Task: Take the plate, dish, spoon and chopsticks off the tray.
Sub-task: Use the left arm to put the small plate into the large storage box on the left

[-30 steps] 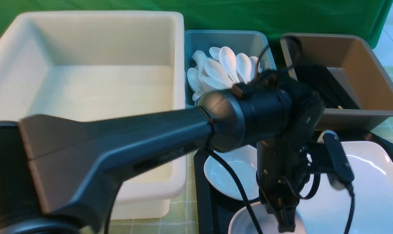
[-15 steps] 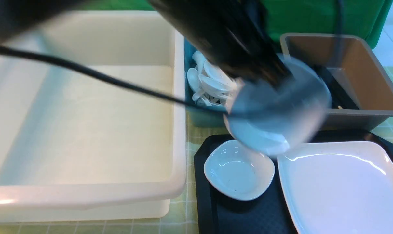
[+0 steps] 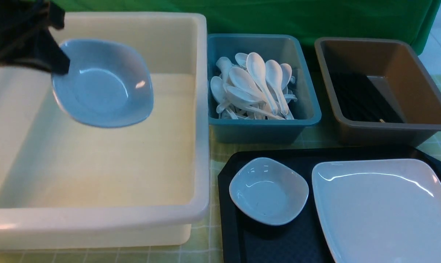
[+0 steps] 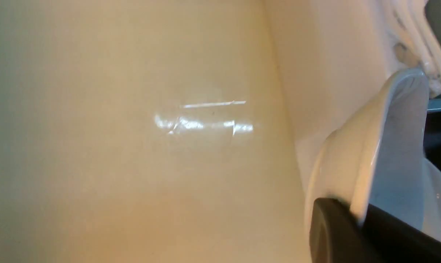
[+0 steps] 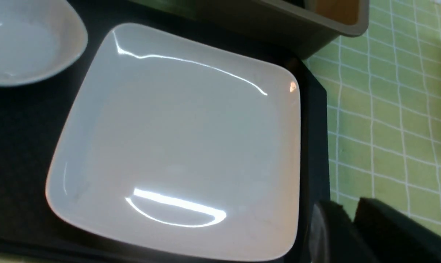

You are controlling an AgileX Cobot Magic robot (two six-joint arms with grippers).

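Two small dishes show in the front view. One dish (image 3: 102, 86) hangs tilted above the white bin (image 3: 201, 109), pinched at its rim by the left gripper (image 3: 60, 63). The second dish (image 3: 268, 190) sits on the tray (image 3: 264, 244), just beside the plate (image 3: 384, 208). The left wrist view adds detail: we see black fingers (image 4: 328, 233) clamped on either side of the dish's rim. Only the right wrist view shows the right gripper (image 5: 352, 233), near the tray's edge over the green cloth (image 5: 388, 128); it is only slightly open. Spoons (image 3: 257, 80) fill the blue bin (image 3: 264, 122). Chopsticks (image 3: 359, 98) lie in the brown bin (image 3: 388, 128).
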